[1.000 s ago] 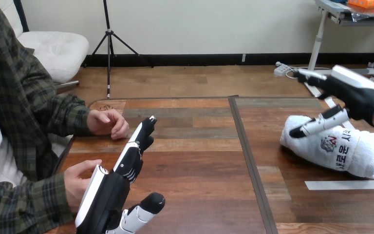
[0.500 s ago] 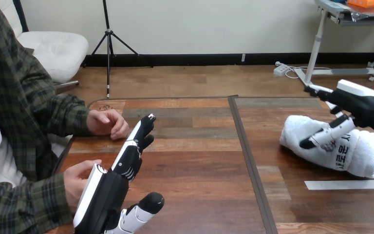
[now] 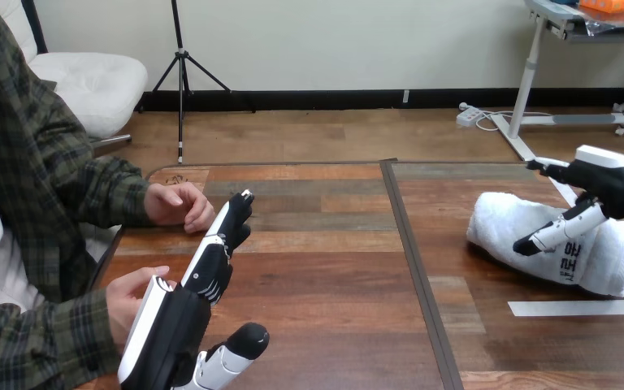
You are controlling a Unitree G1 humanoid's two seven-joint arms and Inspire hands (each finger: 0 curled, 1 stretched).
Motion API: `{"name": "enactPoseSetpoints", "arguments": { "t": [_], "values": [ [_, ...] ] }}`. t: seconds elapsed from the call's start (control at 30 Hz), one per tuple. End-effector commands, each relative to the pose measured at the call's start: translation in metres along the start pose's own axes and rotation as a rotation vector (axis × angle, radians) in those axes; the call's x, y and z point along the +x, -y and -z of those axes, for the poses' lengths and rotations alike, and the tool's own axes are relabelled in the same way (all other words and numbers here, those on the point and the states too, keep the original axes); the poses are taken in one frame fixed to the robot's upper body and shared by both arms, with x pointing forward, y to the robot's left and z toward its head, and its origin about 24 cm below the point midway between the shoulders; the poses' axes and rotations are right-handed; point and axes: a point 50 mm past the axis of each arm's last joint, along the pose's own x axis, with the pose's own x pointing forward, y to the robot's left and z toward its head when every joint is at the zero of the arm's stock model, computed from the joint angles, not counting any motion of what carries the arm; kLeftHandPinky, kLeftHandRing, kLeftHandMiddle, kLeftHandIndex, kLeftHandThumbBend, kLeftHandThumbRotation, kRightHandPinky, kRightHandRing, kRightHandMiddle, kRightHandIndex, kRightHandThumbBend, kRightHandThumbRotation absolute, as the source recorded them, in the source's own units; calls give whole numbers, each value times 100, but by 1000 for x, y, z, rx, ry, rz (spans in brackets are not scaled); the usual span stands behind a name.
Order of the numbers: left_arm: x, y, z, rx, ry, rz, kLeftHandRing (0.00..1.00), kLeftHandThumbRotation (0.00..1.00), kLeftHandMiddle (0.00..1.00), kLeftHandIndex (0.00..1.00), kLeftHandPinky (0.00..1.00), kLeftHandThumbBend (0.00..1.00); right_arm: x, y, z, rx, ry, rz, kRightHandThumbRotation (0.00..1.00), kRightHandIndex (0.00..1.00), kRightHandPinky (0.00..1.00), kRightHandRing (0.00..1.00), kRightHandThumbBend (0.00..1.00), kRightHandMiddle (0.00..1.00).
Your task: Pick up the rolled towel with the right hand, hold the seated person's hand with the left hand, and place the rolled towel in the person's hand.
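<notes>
While the rolled towel (image 3: 505,225) lies on its side on the right part of the wooden table (image 3: 333,268), we see the right hand (image 3: 617,183) over its right end. The hand is spread. Its fingers (image 3: 548,170) reach straight out to the left above the towel's far side, and its thumb (image 3: 565,229) slants down across the towel's near face. We cannot tell whether the thumb presses the cloth. A strip of white tape (image 3: 577,308) lies on the table just near of the towel.

Well apart, at the near left, the left hand (image 3: 175,333) stands on edge with straight fingers pointing far and its thumb held out to the right, holding nothing. The person's near hand (image 3: 126,299) sits just beside its white back. The person's far hand (image 3: 175,203) rests at the table's left edge, near the left hand's fingertips.
</notes>
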Motion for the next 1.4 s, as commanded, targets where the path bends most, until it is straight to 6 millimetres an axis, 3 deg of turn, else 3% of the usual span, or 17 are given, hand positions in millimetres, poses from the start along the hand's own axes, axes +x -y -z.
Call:
{"name": "enactPoseSetpoints", "arguments": {
  "t": [0.0,0.47,0.73,1.37],
  "values": [
    [13,-2,-10,-4,77,-16,99,82,99,97,97,88,-5,39,-17,-27,34,115,40,100,84,99,100,100],
    [10,-1,-12,-21,80,-22,98,82,99,96,97,89,-2,35,-15,-50,-21,98,36,100,82,99,100,100],
    [9,0,-13,-34,82,-26,99,81,99,96,98,89,2,31,-16,-84,-59,74,39,100,86,100,100,100],
    [7,-1,-20,-55,102,-29,99,79,99,96,99,88,17,7,-24,-126,-107,12,35,100,86,96,98,100]
  ]
}}
